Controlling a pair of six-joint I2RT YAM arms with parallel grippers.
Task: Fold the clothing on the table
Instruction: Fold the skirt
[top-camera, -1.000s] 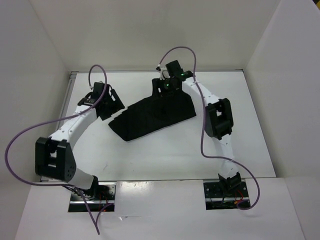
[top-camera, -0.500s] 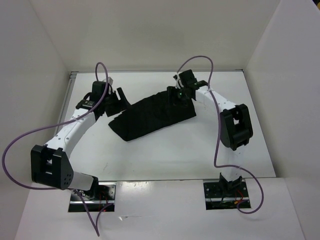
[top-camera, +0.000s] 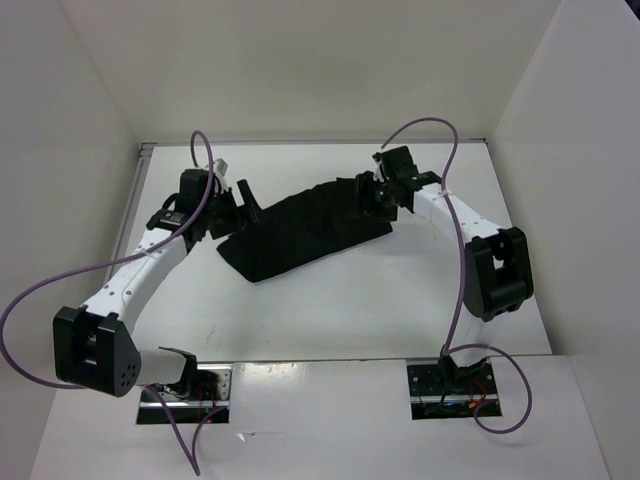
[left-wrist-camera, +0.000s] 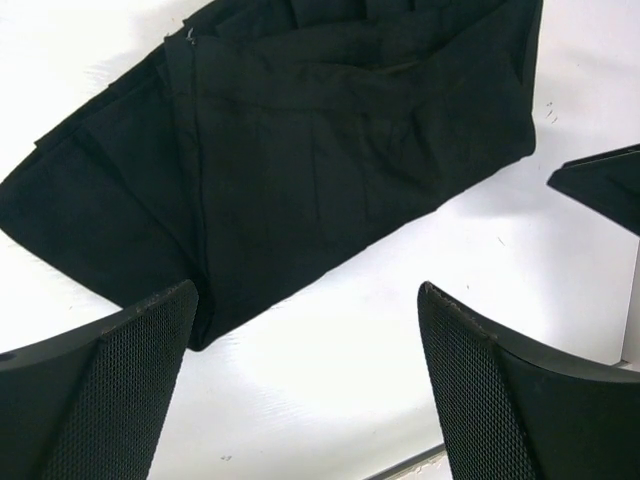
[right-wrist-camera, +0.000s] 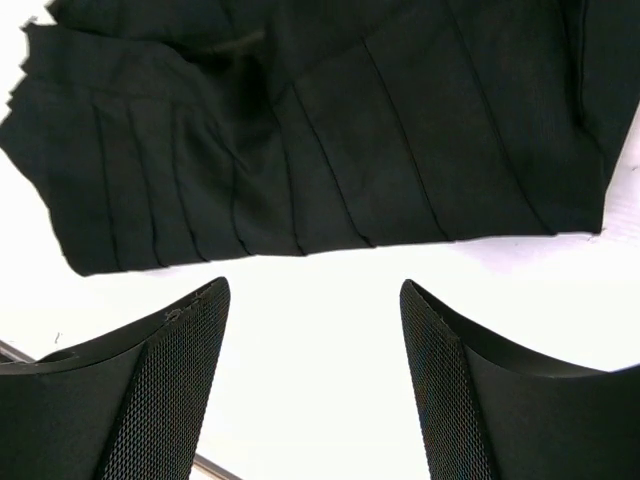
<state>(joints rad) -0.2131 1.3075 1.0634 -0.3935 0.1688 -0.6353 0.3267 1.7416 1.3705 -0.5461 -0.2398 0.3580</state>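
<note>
Left tool (top-camera: 246, 200), right tool (top-camera: 368, 196) gape empty at opposite ends of clothing (top-camera: 300, 232) on table (top-camera: 350, 300); white walls (top-camera: 300, 70) around.

**Lighting and image quality.** Bright, even, diffuse light fills all three views. Top view: the white table (top-camera: 330, 310) and walls (top-camera: 300, 70) sit near overexposure, with a glare band along the table's near edge. Shadows under the arms (top-camera: 150, 265) are faint and soft-edged. The clothing (top-camera: 300, 230) reads as almost solid black, its folds barely resolved. Wrist views: the pleats are sharp, the table blows out to plain white, and the close fingers (left-wrist-camera: 100, 400) show crisp mesh texture.
</note>
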